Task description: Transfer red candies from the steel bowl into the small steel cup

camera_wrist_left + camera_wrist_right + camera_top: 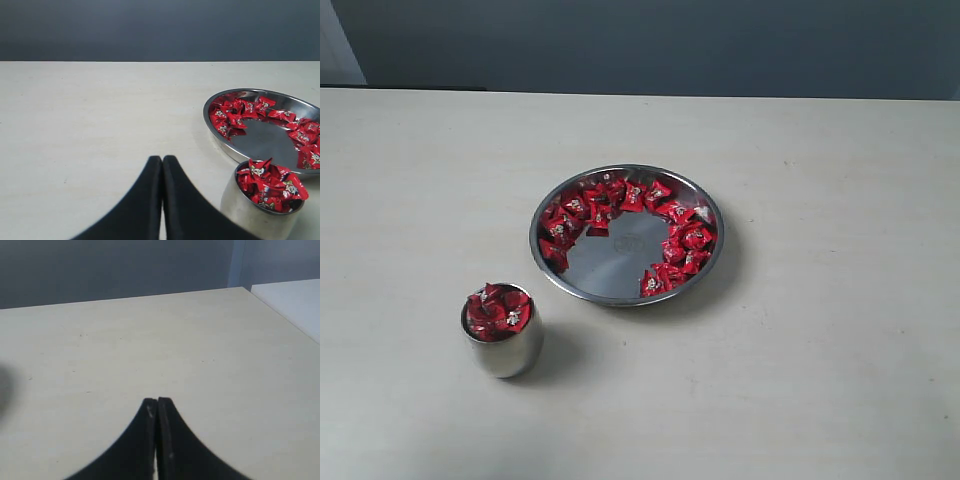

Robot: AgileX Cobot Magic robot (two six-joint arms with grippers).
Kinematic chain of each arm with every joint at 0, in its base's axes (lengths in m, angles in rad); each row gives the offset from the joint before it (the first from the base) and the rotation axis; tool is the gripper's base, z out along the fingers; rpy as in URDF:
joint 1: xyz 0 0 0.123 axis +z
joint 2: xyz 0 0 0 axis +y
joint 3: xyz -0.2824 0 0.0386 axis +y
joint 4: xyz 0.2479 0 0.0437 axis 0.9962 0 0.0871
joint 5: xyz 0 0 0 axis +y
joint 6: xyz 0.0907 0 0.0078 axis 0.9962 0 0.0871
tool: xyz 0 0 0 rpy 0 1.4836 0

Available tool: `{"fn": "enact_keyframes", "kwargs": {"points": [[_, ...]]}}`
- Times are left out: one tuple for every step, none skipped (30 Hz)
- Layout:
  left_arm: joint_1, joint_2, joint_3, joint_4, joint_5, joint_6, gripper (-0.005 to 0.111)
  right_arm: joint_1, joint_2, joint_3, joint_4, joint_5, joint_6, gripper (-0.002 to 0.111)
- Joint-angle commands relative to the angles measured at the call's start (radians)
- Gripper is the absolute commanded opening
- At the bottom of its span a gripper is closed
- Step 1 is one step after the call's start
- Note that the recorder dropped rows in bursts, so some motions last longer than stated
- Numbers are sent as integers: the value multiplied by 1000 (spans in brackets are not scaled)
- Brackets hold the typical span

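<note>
The steel bowl (620, 270) sits mid-table with red candies (610, 200) ringed along its far and right rim; its flat centre is bare. In front of it to the left stands the small steel cup (506, 355), heaped with red candies (498, 310). Neither arm shows in the exterior view. In the left wrist view my left gripper (162, 159) is shut and empty above bare table, with the cup (250, 215) close beside it and the bowl (265, 145) beyond. My right gripper (157, 401) is shut and empty over bare tabletop; the bowl's edge shows at the left of its view.
The pale table (820, 380) runs back to a dark grey wall. In the right wrist view the table's corner (243, 289) and side edge show, with a white surface (295, 302) past them.
</note>
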Motion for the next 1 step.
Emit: {"fn": "enact_keyframes", "kwargs": {"points": [[1,-5,4,3,-10,0,0,-6,-5,5,2,-12,-7,0]]}}
